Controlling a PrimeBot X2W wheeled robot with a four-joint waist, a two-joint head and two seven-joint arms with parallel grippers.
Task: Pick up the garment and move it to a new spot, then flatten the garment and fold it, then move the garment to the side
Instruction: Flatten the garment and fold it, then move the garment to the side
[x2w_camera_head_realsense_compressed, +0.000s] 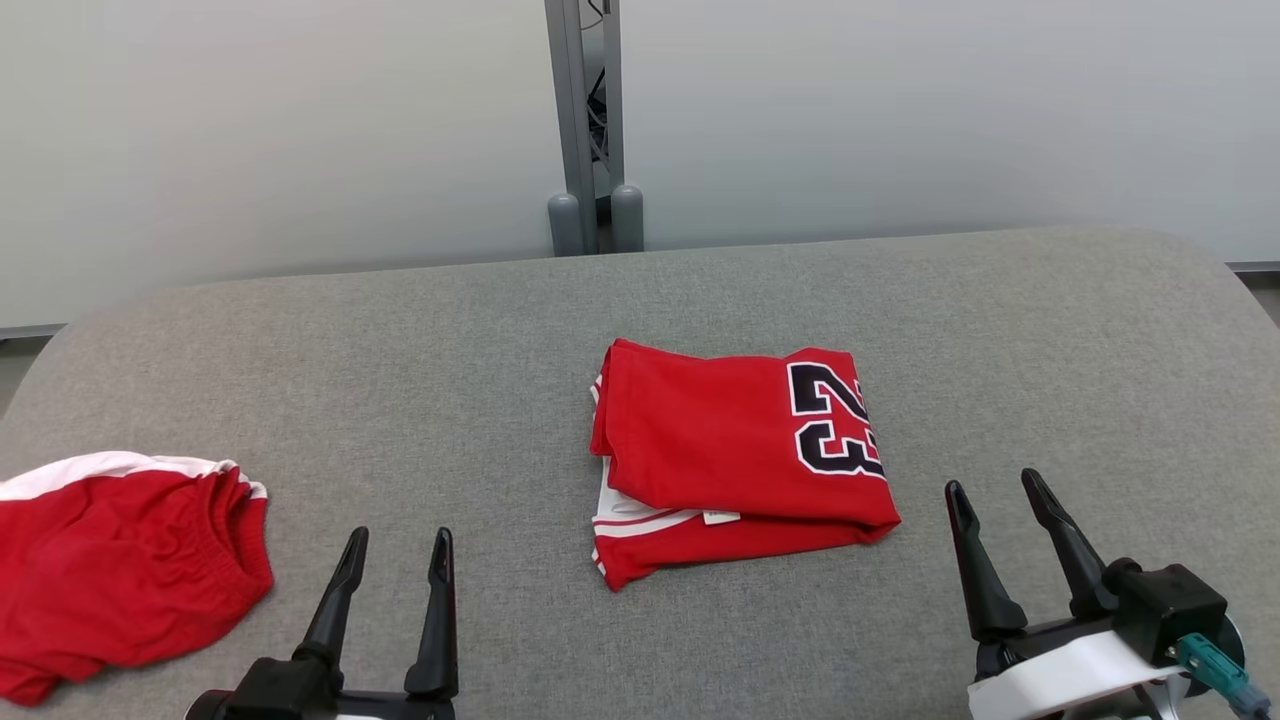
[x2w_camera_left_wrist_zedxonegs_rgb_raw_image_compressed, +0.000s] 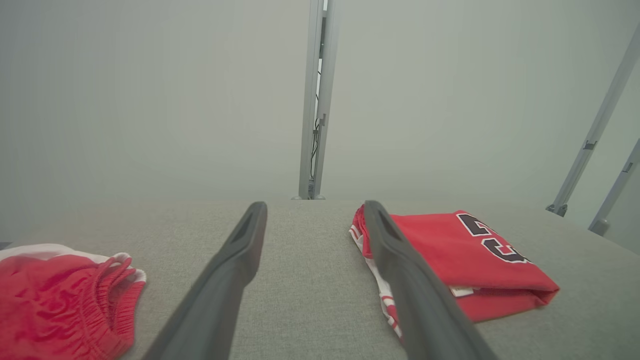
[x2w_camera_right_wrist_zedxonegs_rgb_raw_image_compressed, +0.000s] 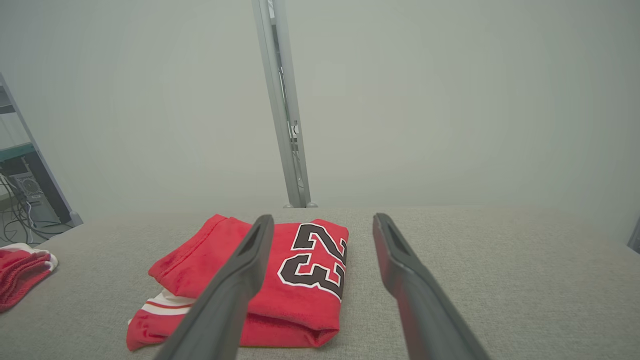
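Head view: garment (x2w_camera_head_realsense_compressed: 740, 460), a red jersey, lies folded into a flat oblong packet on the grey table (x2w_camera_head_realsense_compressed: 400, 340), a little right of centre. Long axis runs left to right across the table, the right end sitting slightly nearer the robot. Black "23" with white outline is at the right end, digits turned on their side, the 2 farther from the robot than the 3. Right end is a closed fold. The left end shows layered edges with white and red trim, and a small white tag peeks out on the near side; whether that trim is neckline or armhole is hard to tell. Left gripper (x2w_camera_head_realsense_compressed: 400, 537) is at the lower left, fingers spread, nothing between them, well apart from the garment. Right gripper (x2w_camera_head_realsense_compressed: 992, 483) is at the lower right, jaws likewise wide and empty, near the packet's right end but not touching it. Red shorts (x2w_camera_head_realsense_compressed: 120, 570) with a white band lie crumpled at the table's left edge.
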